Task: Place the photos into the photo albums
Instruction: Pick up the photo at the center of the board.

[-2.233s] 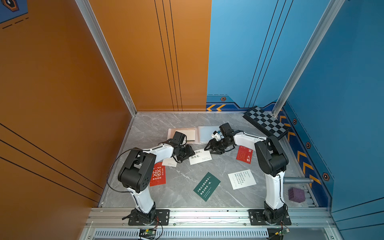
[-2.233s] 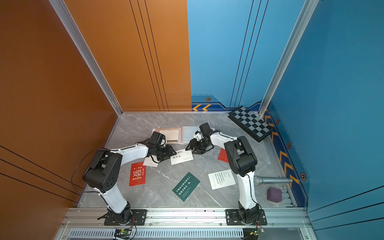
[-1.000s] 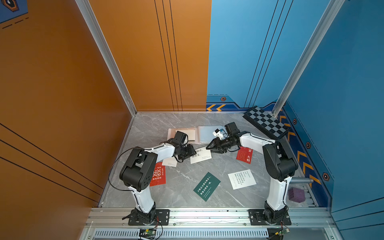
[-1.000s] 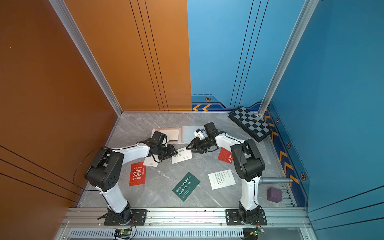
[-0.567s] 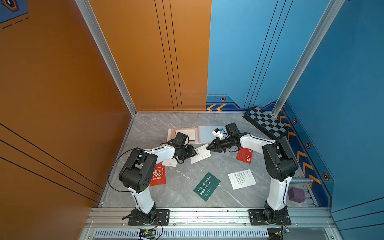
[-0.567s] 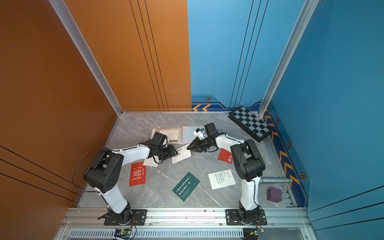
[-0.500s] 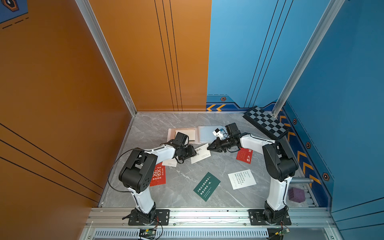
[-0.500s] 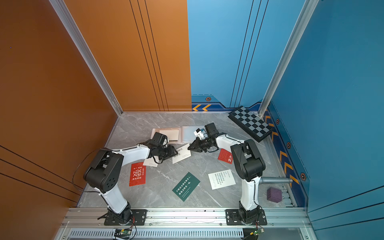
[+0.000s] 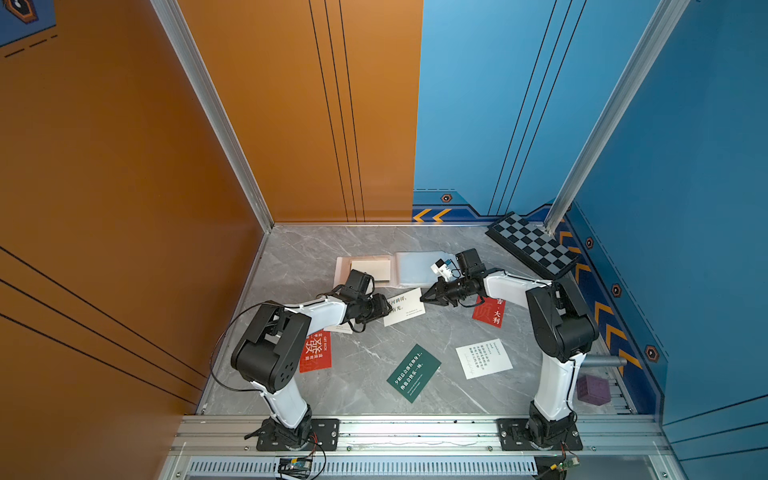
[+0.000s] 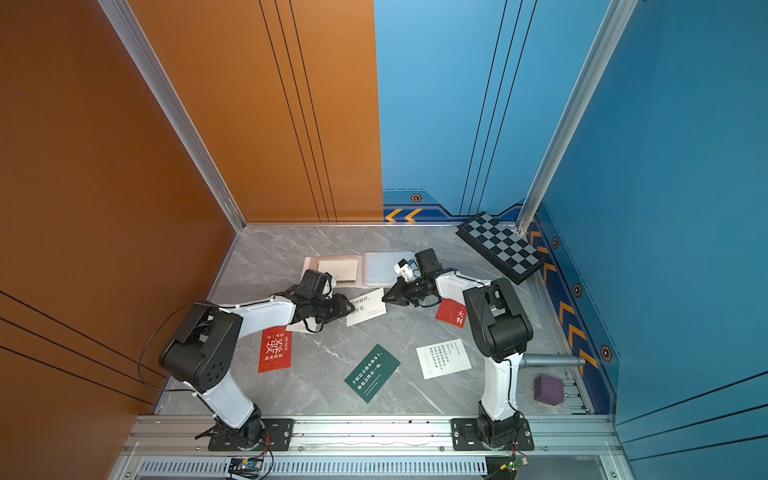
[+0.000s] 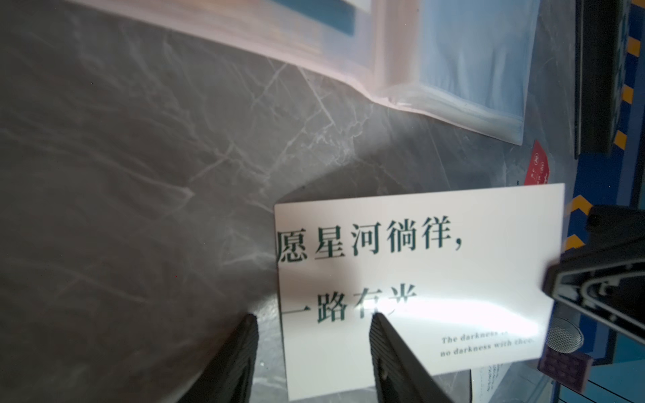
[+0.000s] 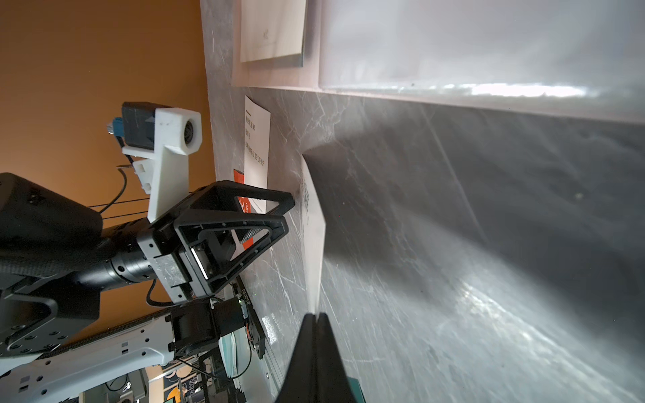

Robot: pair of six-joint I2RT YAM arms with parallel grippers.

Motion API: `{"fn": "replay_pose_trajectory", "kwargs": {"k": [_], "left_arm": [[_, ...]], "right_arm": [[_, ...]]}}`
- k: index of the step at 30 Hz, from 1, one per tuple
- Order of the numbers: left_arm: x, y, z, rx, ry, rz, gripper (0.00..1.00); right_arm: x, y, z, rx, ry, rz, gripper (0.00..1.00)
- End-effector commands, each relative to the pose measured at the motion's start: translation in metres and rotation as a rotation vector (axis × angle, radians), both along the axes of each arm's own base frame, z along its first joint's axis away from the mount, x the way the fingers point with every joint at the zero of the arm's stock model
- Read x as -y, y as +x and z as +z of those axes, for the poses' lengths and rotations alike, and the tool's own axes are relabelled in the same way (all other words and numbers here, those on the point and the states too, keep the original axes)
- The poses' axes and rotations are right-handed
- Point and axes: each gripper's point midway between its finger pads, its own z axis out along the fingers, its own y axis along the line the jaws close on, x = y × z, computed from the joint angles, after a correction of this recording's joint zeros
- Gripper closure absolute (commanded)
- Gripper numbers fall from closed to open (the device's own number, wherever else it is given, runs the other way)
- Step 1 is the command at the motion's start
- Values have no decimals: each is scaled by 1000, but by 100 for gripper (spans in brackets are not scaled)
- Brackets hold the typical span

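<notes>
- Right gripper [image 12: 316, 315] — fully closed on one end of a white card [image 9: 405, 306]. That end is lifted off the worktop [image 9: 365, 357], and you can see the card's shadow beneath it.
- Left gripper [image 11: 310, 321] — about half open. Its fingers [image 11: 384, 349] straddle the card's opposite end, one over the print and one off the card, and they clamp nothing.
- Photo album [image 9: 415, 268] — lies open on the worktop just behind the lifted card. Its clear sleeve page is nearest the right gripper.
- Other cards lie flat in front:
  - a red card [image 9: 316, 351] beside the left arm
  - a dark green card [image 9: 413, 373] in the middle
  - a second white card [image 9: 484, 358] near the right arm
  - a second red card [image 9: 490, 311] partly under the right arm
</notes>
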Motion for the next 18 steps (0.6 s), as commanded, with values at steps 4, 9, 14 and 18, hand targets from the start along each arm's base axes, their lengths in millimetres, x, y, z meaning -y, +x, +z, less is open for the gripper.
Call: {"fn": "replay_pose_trajectory", "kwargs": {"k": [4, 9, 14, 18], "left_arm": [[-33, 1, 17, 30, -103, 66, 46], [-36, -1, 37, 82, -133, 53, 46], [-52, 2, 42, 102, -129, 99, 46], [-59, 10, 51, 119, -139, 130, 46]], "right_arm": [[-4, 16, 30, 105, 126, -46, 98], [-2, 19, 32, 138, 151, -71, 98], [1, 19, 41, 156, 185, -94, 98], [4, 21, 56, 183, 200, -105, 98]]}}
